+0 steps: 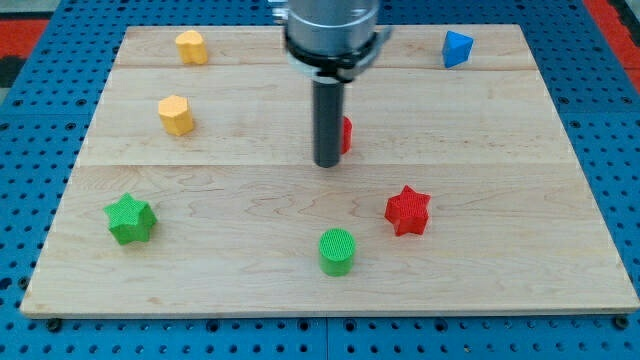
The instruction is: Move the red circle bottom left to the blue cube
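Rod tip beside a red block at mid-desk, blue cube far off in the corner.

There are no jaws here, only a dark rod, so nothing is held; my tip [328,163] rests on the wooden desk [500,290] at its middle. A red block [346,134], mostly hidden behind the rod so its shape cannot be told, peeks out just at the rod's right. The blue cube [457,49] sits well apart near the view's top right. A red star [407,211] lies right of and below the tip, a green circle [337,251] under it, a green star [130,219] at bottom left. Two yellow blocks [175,115] [192,47] stand at upper left.
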Available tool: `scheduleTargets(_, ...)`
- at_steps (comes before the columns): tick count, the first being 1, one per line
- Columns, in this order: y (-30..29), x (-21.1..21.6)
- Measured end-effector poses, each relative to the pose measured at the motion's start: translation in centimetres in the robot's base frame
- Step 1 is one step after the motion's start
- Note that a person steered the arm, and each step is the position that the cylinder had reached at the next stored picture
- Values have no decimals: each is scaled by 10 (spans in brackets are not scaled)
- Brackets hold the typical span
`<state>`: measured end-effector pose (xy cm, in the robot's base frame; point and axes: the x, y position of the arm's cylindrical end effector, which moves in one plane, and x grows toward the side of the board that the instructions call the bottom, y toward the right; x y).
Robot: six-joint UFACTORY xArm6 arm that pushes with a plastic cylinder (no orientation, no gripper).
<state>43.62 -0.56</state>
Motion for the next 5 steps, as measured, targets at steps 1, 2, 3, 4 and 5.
scheduleTargets(1,11,-2)
scheduleTargets(2,29,6)
scheduleTargets(3,43,-40)
scheduleTargets(4,49,-70)
scheduleTargets(5,49,-116)
